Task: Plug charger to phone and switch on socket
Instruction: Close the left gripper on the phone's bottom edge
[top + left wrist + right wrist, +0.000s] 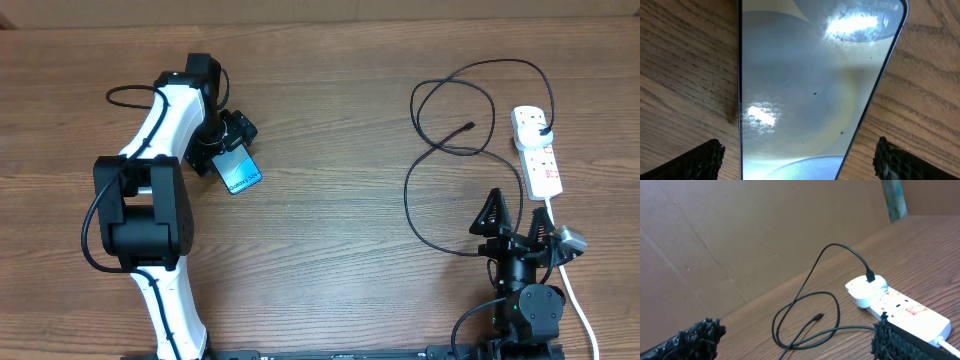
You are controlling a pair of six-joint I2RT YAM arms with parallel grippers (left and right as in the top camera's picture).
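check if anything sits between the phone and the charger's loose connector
No separate object does. Bare table runs from the phone toward the connector. Only a loop of the charger itself curves across that stretch, just before the connector.

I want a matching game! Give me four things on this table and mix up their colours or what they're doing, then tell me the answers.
Things:
1. phone
2. charger
3. socket
4. right gripper

Clues:
A. white with small red marks
B. black, lying in loops
C. open, holding nothing
D. shiny light-blue screen

Pairs: 1-D, 2-B, 3-A, 4-C
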